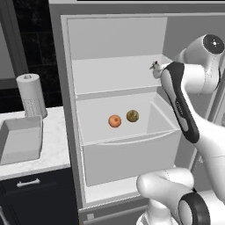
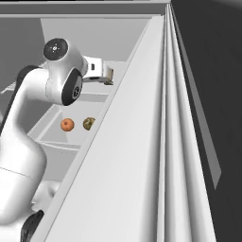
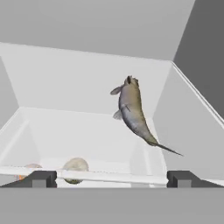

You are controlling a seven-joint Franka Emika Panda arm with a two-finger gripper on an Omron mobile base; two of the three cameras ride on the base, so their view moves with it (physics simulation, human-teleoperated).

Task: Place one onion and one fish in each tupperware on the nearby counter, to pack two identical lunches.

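Observation:
A slender silver-grey fish lies on the upper fridge shelf toward the right side, head toward the back, tail toward me. My gripper is open, short of the fish's tail, with nothing between its fingers; in the right base view the gripper reaches into the fridge at shelf height. Below, in the fridge drawer, sit an orange onion and an olive-tan onion, side by side and apart. A pale-grey tupperware rests on the marble counter left of the fridge.
The open fridge door stands close on the arm's right. The fridge's right wall is off to the fish's right, with bare shelf between. A paper towel roll stands on the counter behind the tupperware. Dark cabinet fronts sit below the counter.

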